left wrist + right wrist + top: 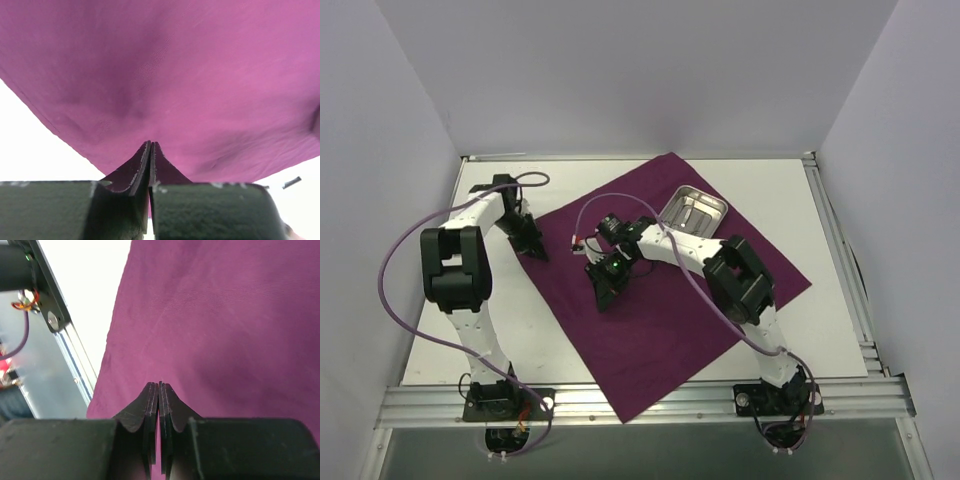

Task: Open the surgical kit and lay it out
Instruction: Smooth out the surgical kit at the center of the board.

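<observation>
The dark purple cloth wrap (660,300) lies spread open as a flat diamond on the white table. The steel tray (694,211) sits on its far corner, with small shiny shapes inside that I cannot make out. My left gripper (537,250) is shut at the cloth's left edge. In the left wrist view its tips (151,144) point at the cloth (190,75), and I cannot tell whether they pinch it. My right gripper (602,297) is shut, low over the middle of the cloth. In the right wrist view its tips (159,384) sit over plain cloth (225,320).
White walls close in the table on three sides. An aluminium rail (640,400) runs along the near edge and also shows in the right wrist view (75,365). Purple cables loop from both arms. Bare white table (450,300) lies left of the cloth.
</observation>
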